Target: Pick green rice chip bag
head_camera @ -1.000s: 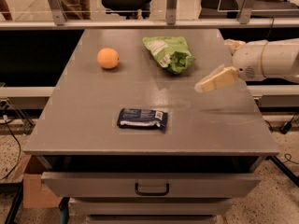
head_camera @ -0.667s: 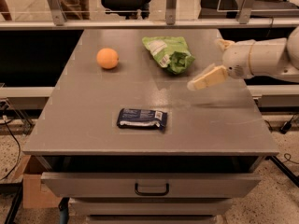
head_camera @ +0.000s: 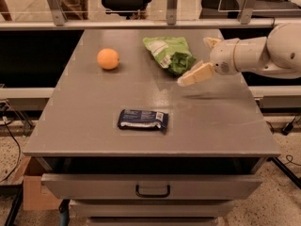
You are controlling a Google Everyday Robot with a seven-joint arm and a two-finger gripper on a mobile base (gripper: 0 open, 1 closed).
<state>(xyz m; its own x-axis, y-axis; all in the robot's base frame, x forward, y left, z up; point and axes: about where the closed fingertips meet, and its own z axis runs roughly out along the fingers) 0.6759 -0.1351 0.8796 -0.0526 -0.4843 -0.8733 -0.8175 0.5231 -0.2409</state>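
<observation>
The green rice chip bag (head_camera: pixel 165 52) lies crumpled at the back middle of the grey table (head_camera: pixel 221 121), light green with a white label patch and a darker green folded end toward the right. My gripper (head_camera: pixel 195 60) comes in from the right on a white arm (head_camera: pixel 263 55). It hovers just right of the bag's dark folded end. Its two cream fingers (head_camera: pixel 196 74) are spread apart and hold nothing.
An orange (head_camera: pixel 108 59) sits at the back left of the table. A flat dark-blue packet (head_camera: pixel 142 119) lies near the front middle. A drawer (head_camera: pixel 153 186) under the table front stands slightly open. Office chairs and a railing stand behind the table.
My gripper has moved left along the table toward the bag's right end. The bag, the orange and the packet have not moved.
</observation>
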